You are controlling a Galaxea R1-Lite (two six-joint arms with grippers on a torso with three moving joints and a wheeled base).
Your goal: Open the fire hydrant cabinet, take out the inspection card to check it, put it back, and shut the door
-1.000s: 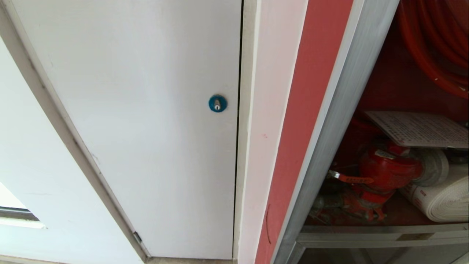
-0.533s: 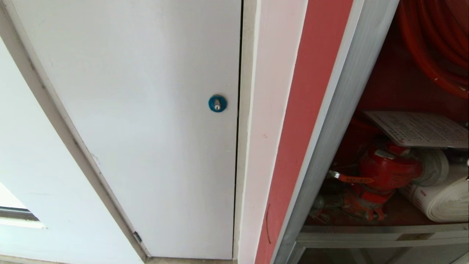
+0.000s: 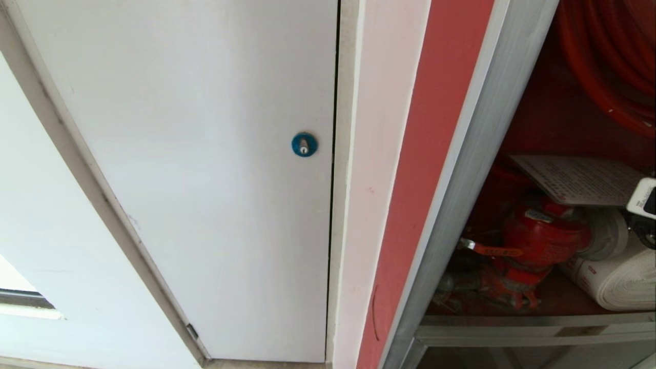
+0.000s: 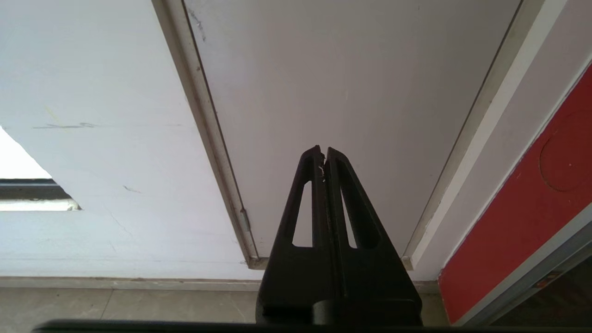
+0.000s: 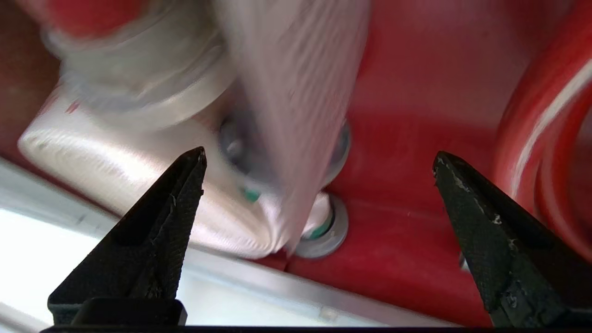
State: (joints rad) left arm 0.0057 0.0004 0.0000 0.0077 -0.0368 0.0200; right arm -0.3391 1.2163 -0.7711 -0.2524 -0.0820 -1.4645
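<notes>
so the right gripper (image 5: 319,157) is spread about as wide as it goes and holding nothing, pointed into the open fire hydrant cabinet (image 3: 476,154), with the inspection card (image 5: 296,115) right between the two fingertips but not touching either. In the head view only a white-and-black bit of that arm (image 3: 644,202) pokes in at the far right edge, next to the card's right end. The card (image 3: 579,179) lies flat-ish across the red valve (image 3: 543,238), with the white rolled hose (image 3: 615,277) below and to the right

my guess is the step is going in for the card. To do it clean I'd line one finger above and one below the near edge, slide in only a little, and pinch just the card. The metal hose coupling (image 5: 323,226) sits right behind it, so going too deep means bumping that

left gripper (image 4: 323,155) is parked with its fingers pressed together, pointing at the plain white panel (image 4: 351,92) left of the cabinet

hard to make out: the wrist view is smeared, so I can't say how close the card is to the fingertips, and the cabinet's open door isn't in any view
</notes>
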